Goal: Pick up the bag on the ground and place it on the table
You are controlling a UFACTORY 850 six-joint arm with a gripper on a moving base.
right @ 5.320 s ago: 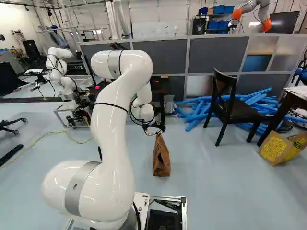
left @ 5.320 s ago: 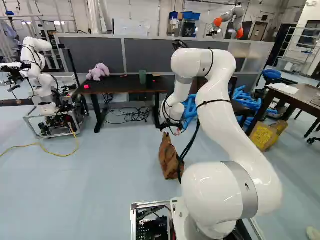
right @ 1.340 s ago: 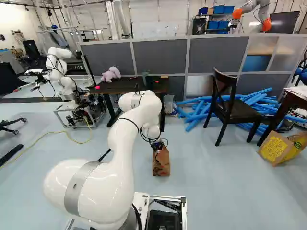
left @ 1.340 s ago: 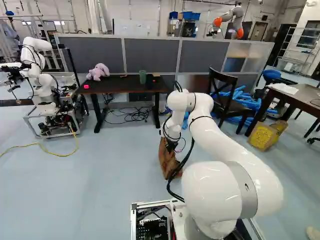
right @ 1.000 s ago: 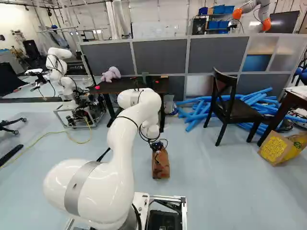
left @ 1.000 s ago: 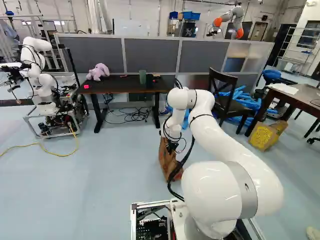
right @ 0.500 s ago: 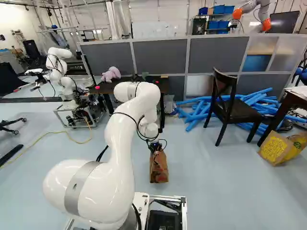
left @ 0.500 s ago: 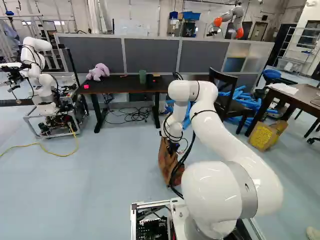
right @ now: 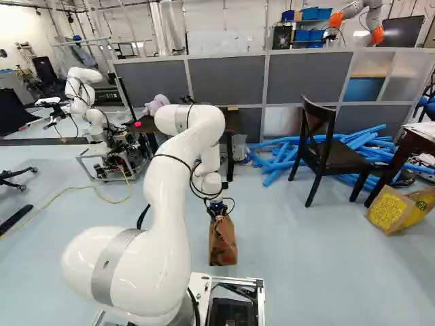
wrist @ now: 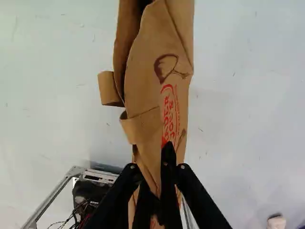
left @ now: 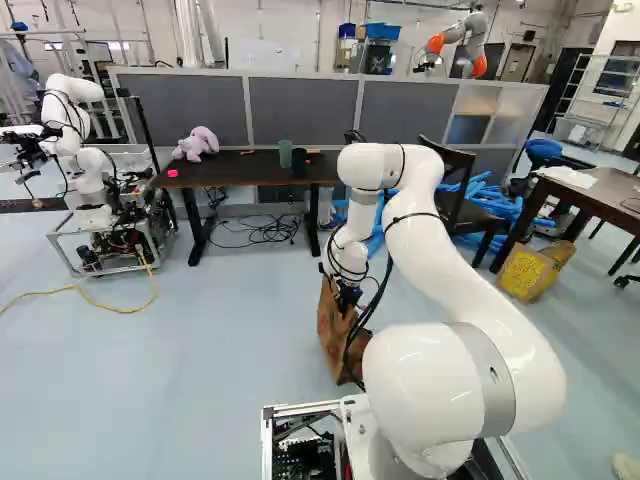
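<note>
Bag (wrist: 147,90) of brown paper: my fingers (right: 217,210) are drawn together on it, a crumpled part of its upper paper pinched between them. From there it stretches ahead of my fingertips, long and narrow, with a dark fold gaping along it, two flat loops of paper standing out and red print on one side. In the right base view it sits below my wrist, nearly upright; in the left base view it leans a little. Whether its bottom touches the floor (left: 200,390), I can't tell.

My arm (left: 450,270) bends up and over, then down to it, and the metal frame (wrist: 55,193) of my base shows beside my fingers in the wrist view.

Farther out, well apart from the bag, is the dark surface (left: 235,172), carrying a purple plush toy (left: 198,143), a green cup (left: 286,153) and a bright pink block (left: 172,173). A dark chair (right: 333,156) stands to the right of it, near heaped blue tubes (right: 277,166). A yellow-printed sack (left: 525,272) lies by a second table (left: 610,190), and another robot (left: 85,150) stands at the left.
</note>
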